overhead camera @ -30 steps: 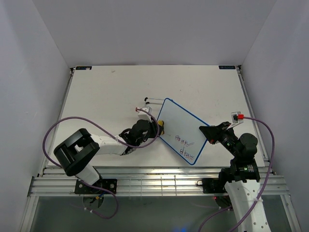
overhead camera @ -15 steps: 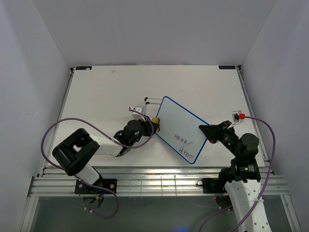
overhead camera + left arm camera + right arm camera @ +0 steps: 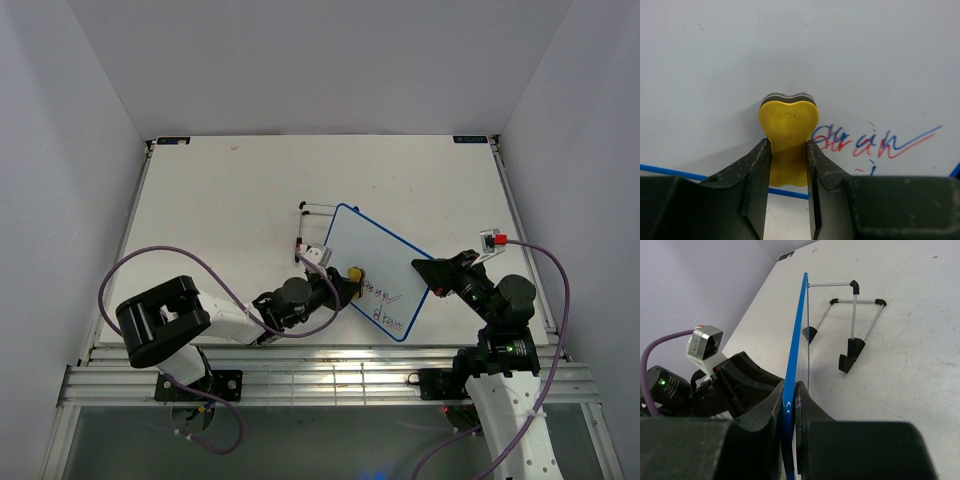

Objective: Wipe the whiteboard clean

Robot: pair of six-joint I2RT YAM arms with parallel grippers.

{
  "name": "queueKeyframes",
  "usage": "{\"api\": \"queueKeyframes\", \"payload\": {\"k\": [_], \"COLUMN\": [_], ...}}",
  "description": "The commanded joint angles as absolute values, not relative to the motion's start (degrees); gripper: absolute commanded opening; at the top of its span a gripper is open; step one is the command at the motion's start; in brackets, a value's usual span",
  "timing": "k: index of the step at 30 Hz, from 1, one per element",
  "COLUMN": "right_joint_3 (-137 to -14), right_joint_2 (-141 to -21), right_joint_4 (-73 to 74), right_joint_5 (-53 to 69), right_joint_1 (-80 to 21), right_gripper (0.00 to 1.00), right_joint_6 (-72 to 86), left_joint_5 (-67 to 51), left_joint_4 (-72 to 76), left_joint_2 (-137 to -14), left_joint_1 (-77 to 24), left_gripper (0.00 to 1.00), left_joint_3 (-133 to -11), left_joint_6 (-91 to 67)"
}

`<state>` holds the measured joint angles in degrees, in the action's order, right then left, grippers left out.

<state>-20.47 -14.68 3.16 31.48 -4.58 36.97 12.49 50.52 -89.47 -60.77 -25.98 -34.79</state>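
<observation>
The whiteboard [image 3: 360,245], white with a blue frame, is held tilted above the table; red and blue handwriting [image 3: 385,300] covers its near end. My right gripper [image 3: 432,272] is shut on its right edge, the blue frame [image 3: 799,325] pinched between the fingers of that gripper [image 3: 789,390]. My left gripper [image 3: 345,283] is shut on a small yellow eraser [image 3: 356,276]. In the left wrist view the eraser [image 3: 789,120] presses its dark pad against the whiteboard [image 3: 840,60], just left of the handwriting [image 3: 870,142], and the left gripper [image 3: 788,150] squeezes its narrow waist.
The board's thin black stand feet [image 3: 312,208] rest on the table behind its far corner; they also show as wire stand feet [image 3: 852,347] in the right wrist view. The left arm's purple cable [image 3: 150,262] loops over the table's left side.
My left gripper has carried the eraser from the board's left edge nearer and rightward onto the white surface, beside the writing. The right arm and the board have stayed put.
</observation>
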Motion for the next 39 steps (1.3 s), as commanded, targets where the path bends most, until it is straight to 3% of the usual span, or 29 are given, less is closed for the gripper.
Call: {"api": "queueKeyframes", "payload": {"k": [1, 25, 30, 39], "right_joint_3": [-25.22, -29.97, -28.74, -26.98], "right_joint_2": [-13.8, -14.76, -14.77, -14.68], "right_joint_4": [-5.54, -0.53, -1.49, -2.11], "right_joint_5": [40.26, 41.22, 41.31, 40.96], "right_joint_1": [-6.42, -6.59, -6.59, -6.68], "right_gripper": [0.08, 0.08, 0.08, 0.08], "right_joint_6": [48.34, 48.96, 49.57, 50.01], "left_joint_5": [12.47, 18.2, 16.87, 23.02], "left_joint_4": [52.12, 49.04, 48.43, 45.44], "left_joint_2": [-89.82, -78.4, -79.1, -84.98], "left_joint_1": [-65.29, -51.15, -53.69, -67.74], "left_gripper": [0.0, 0.0, 0.0, 0.0], "left_joint_3": [-27.25, -14.76, -17.83, -27.68], "left_joint_6": [-34.89, -30.5, -29.71, -29.97]}}
